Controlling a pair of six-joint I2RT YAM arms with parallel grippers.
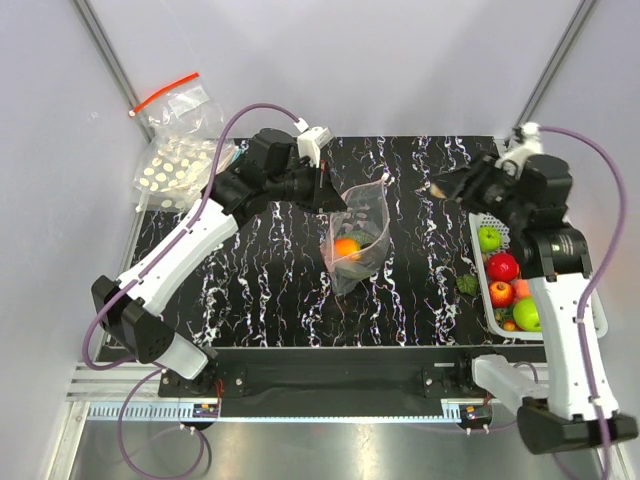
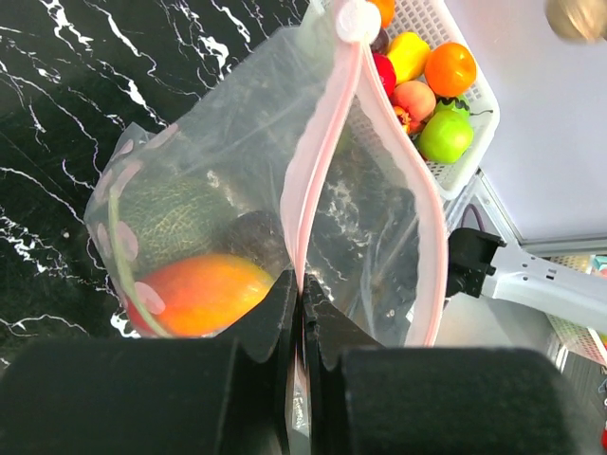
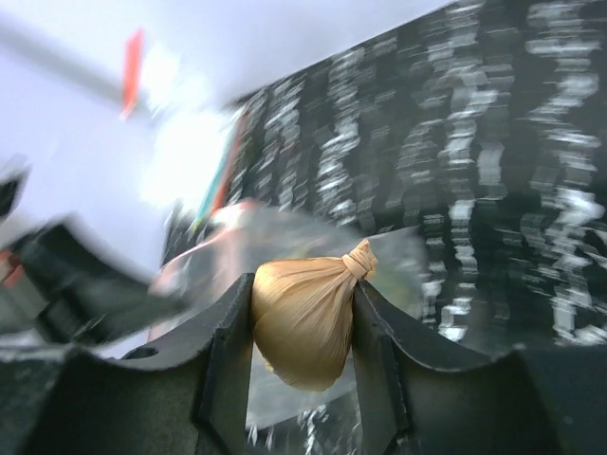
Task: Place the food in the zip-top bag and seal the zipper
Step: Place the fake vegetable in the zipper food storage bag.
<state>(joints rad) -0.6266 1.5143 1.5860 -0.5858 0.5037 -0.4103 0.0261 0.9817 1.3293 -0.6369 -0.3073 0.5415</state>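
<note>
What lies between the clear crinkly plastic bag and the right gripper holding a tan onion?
Bare black marbled tabletop separates bag and right gripper, in the top view.

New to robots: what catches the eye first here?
The clear zip-top bag mid-table, pinched at its pink zipper by the left end effector, with an orange-red piece and dark green lump inside. Next, the right end effector gripping a tan onion, near the white fruit basket.
</note>
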